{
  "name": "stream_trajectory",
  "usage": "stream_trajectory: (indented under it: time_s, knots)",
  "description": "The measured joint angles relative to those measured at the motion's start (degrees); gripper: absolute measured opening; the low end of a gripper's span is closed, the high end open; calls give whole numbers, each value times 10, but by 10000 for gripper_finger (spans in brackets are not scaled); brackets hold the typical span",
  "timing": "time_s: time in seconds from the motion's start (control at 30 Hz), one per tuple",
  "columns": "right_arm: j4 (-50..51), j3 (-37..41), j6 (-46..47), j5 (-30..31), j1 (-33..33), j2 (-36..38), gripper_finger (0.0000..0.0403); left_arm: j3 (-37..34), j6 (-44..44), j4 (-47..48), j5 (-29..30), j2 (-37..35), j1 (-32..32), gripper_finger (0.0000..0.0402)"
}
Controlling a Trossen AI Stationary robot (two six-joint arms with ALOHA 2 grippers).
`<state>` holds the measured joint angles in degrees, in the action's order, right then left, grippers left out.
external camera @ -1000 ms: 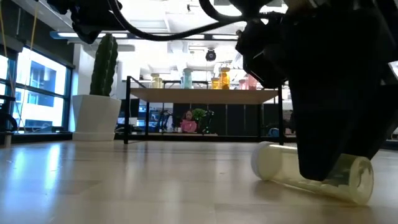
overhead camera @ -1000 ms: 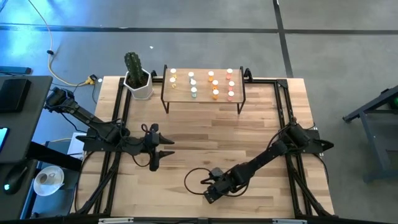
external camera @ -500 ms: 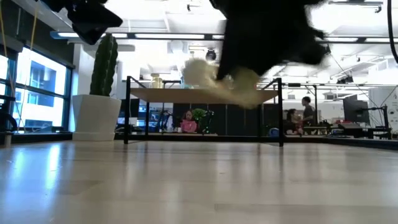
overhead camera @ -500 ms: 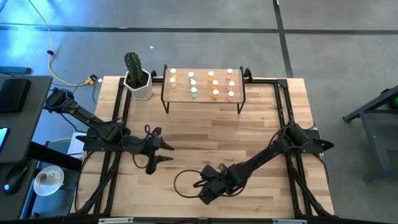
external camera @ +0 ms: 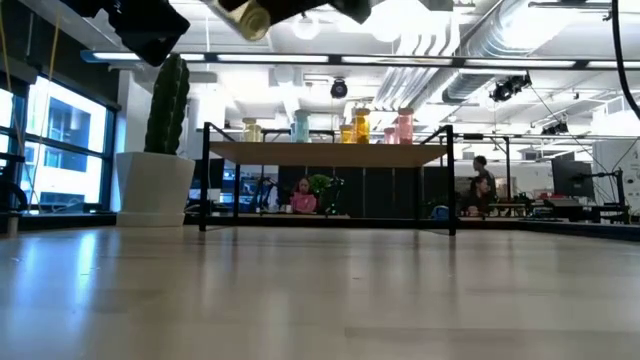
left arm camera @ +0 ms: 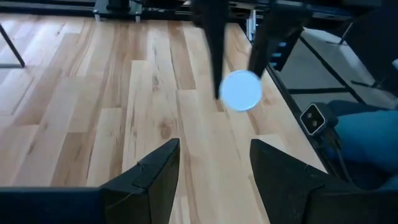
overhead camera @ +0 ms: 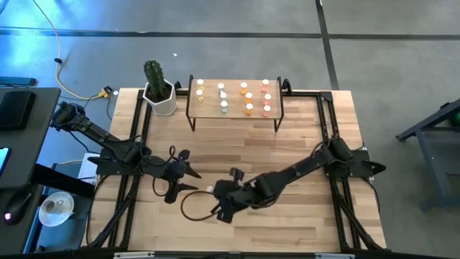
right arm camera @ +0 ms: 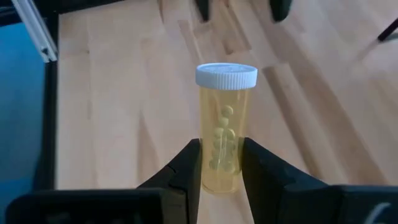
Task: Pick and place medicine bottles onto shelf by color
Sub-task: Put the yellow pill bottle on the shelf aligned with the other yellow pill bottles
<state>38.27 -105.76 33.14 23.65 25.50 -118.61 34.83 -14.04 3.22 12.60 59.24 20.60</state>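
My right gripper (right arm camera: 221,152) is shut on a yellow medicine bottle (right arm camera: 225,124) with a white cap (right arm camera: 226,76), high above the table's near middle (overhead camera: 211,191); the low view shows the bottle (external camera: 246,18) at its top edge. My left gripper (overhead camera: 191,180) hangs open just to the left of it, holding nothing, and in its wrist view (left arm camera: 214,168) the cap (left arm camera: 241,91) faces it. The shelf (overhead camera: 234,109) stands at the far middle on black legs and carries several capped bottles (overhead camera: 248,108) in rows by color. My right gripper pinches the lower end of the bottle's yellow body (right arm camera: 222,163) between its two fingers (right arm camera: 189,168). The fingers slant down toward the table's left and lie along the bottle. The bottle sticks out ahead of them, cap end leading, lifted clear of the table.
A white pot with a cactus (overhead camera: 159,92) stands left of the shelf. Black frame rails (overhead camera: 136,129) run along both sides of the table. A black cable loop (overhead camera: 188,210) hangs under my right arm. Bare wood lies between the arms and the shelf (overhead camera: 244,147).
My right gripper has lifted the yellow bottle, which lay on its side on the table, well clear of it. It has carried it up and toward the table's left and far side while rolling its wrist. My left gripper has turned at the wrist in place.
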Motion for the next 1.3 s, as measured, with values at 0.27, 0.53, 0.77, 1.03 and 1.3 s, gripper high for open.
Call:
stream_trajectory:
  time_s: [0.27, 0.53, 0.77, 1.03, 1.3]
  knots:
    - [-31, 0, -79, -35, -37, 0, 84, 0, 38, -1, 0, 0, 0, 184]
    - [-56, 0, -118, -69, -59, 0, 84, 0, 43, -7, 49, 0, 0, 184]
    - [-61, 0, -117, -70, -71, 1, 85, 0, 60, -34, 48, 0, 0, 184]
    - [-64, 0, -118, -70, -72, 1, 84, 0, 63, -36, 50, 0, 0, 184]
    - [-67, 0, -118, -70, -72, 1, 84, 0, 61, -35, 60, 0, 0, 184]
